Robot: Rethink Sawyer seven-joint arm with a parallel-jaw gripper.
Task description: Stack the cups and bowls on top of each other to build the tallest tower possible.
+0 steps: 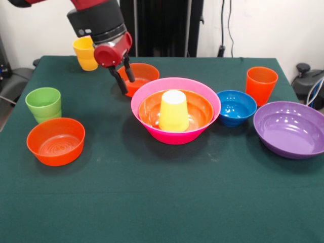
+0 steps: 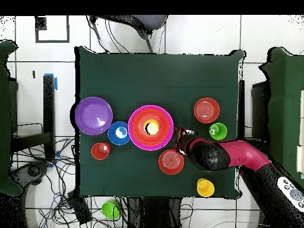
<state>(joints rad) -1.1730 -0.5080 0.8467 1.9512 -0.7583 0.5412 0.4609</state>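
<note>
Nearest the camera, a small glossy orange plastic bowl waits unstacked, while the claw, fingers apart and empty, hangs beside the pink-based tower, in front of another small orange bowl, seemingly about to descend, grip its rim and lift it.

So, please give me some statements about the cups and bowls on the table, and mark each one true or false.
1. A yellow cup stands upside down in the tower. True.
2. The purple bowl is part of the tower. False: it sits alone on the table.
3. The pincer holds the green cup. False: the pincer is open and empty, in front of a small orange bowl.
4. The blue bowl sits between the tower and the purple bowl. True.
5. The orange cup lies on its side. False: it stands upright.
</note>
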